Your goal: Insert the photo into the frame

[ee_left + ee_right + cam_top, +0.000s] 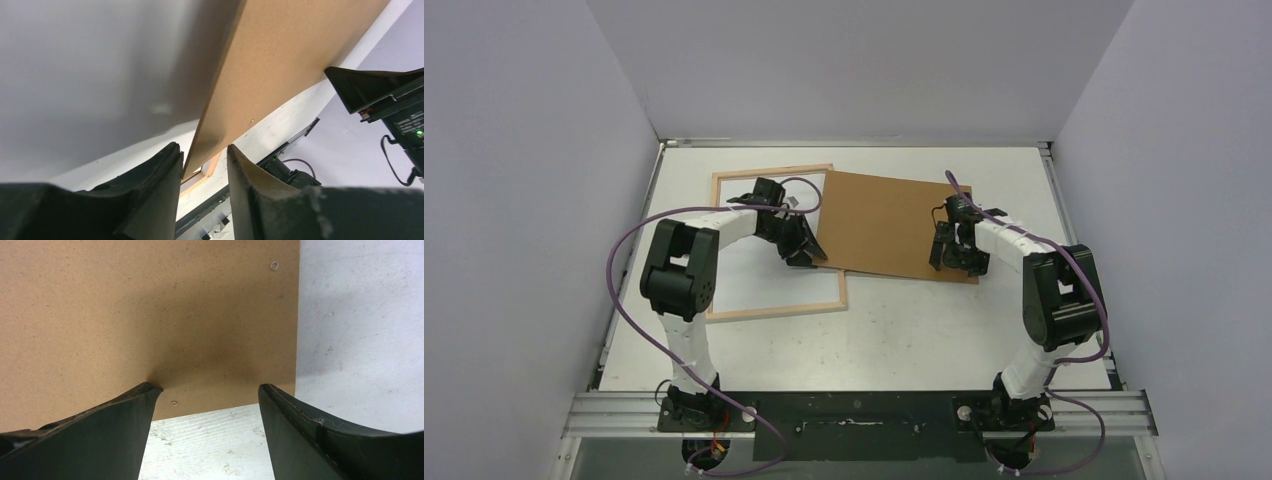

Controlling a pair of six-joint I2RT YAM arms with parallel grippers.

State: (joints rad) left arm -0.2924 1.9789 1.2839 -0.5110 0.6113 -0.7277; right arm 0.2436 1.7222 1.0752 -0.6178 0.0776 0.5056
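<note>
The frame (774, 310) is a thin rectangle with a pale bare-wood rim. It lies flat on the table (924, 340), left of the middle and just in front of my left arm. Its opening shows plain white, and I cannot tell whether that is the table or a sheet lying in it. The far half of its right rail is hidden under a brown backing board (894, 225), and my own arm covers part of its middle. I cannot make out the photo in any view. The frame's long axis runs from the near edge toward the far wall, roughly square to the table, while the board's long axis lies crosswise and is slightly turned. My left fingers (802, 245) are at the board's near-left corner, where it overlaps the frame. In the wrist view these fingers (150, 200) stand apart astride the board's (280, 65) thin edge, with a gap wider than the edge, so they are not clamped. A sliver of the frame's wood (207, 167) shows through that gap, and the blurred grey surface to the left is unclear. My right fingers (959, 258) hover over the board's near-right corner. Seen from the wrist, these fingers (100, 440) are spread wide with nothing between them above the board (150, 315), which carries two small eyelets (274, 265).
</note>
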